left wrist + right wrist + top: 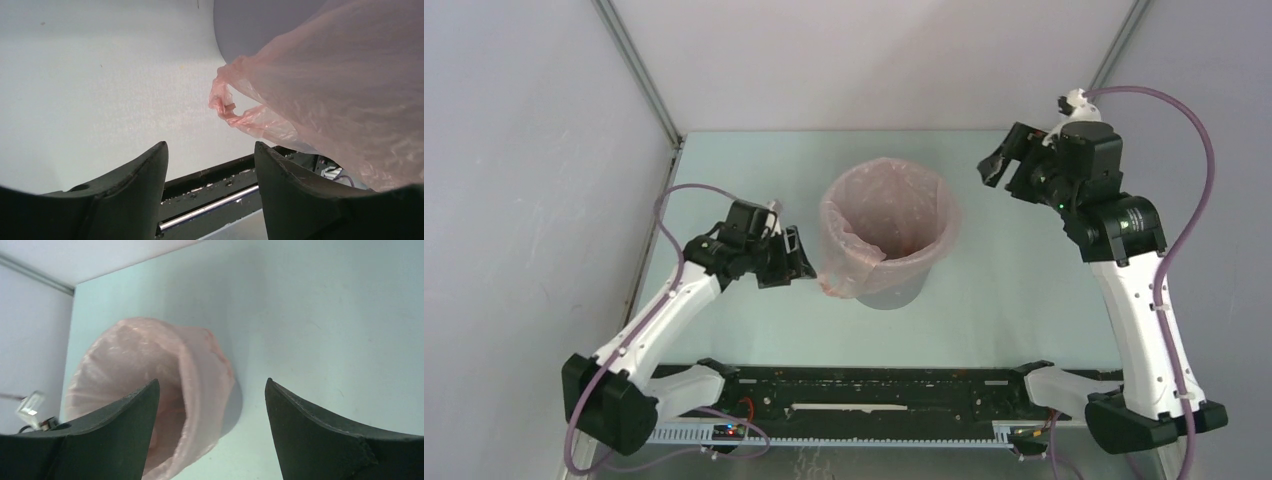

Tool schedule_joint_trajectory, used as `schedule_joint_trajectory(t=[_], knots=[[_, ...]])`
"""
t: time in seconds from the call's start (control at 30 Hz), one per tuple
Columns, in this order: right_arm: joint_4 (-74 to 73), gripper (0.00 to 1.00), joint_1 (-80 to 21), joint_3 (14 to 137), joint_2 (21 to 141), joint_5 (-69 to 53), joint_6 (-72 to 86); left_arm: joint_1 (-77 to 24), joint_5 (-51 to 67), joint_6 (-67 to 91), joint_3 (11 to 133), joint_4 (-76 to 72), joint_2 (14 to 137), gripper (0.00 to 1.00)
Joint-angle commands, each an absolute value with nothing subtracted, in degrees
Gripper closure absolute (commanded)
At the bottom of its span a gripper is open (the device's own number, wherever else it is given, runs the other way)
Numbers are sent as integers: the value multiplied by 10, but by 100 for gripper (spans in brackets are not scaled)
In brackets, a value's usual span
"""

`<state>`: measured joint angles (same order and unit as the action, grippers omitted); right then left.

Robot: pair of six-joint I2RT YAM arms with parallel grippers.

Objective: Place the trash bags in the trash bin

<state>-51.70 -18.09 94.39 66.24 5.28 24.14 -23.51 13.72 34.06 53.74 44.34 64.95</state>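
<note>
- The trash bag [902,190], a thin pale-pink film, translucent and finely wrinkled, sat in the trash bin [894,294] as a liner, near the middle of the table [1024,290].
- Its mouth was spread open and turned over the bin's rim, so that pink film hid most of the outer wall; only a grey band of the bin showed at the bottom on the near side.
- On the near side the film's edge sagged inward in a loose fold rather than lying tight on the rim.
- A small reddish mark showed low inside the bag; beyond the film itself, nothing could be made out in the bin.
- At the bin's lower left a crumpled tail of the bag hung outside the wall; the left wrist view showed it curled into a small loop with a redder, thicker edge.
- The left gripper [798,260] lay low, just beside that hanging tail on the bin's left, its two dark fingers spread apart with nothing between them and no contact with the film.
- The right gripper [995,166] was held up and to the right of the bin, well apart from it, its fingers likewise parted and empty, with the bag's open mouth in its camera's view.
</note>
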Motion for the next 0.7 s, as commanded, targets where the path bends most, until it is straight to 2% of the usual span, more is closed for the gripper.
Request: schedule_joint_trajectory(t=[0.0,0.1,0.17,0.27,0.47,0.67], knots=[[-553,14,-103,928,657,-41,238,-232,98,358,559,452,626,31],[-572,14,-92,940,650,-76,247,-187,161,408,552,412,652,36],[-588,2,-94,956,642,-90,256,-147,195,448,547,371,675,37],[-610,0,-96,974,619,-93,272,-127,231,486,573,316,729,38],[-645,0,-95,981,556,-103,298,-165,310,577,597,203,861,41],[-665,0,-92,973,508,-90,309,-237,342,739,547,27,906,40]])
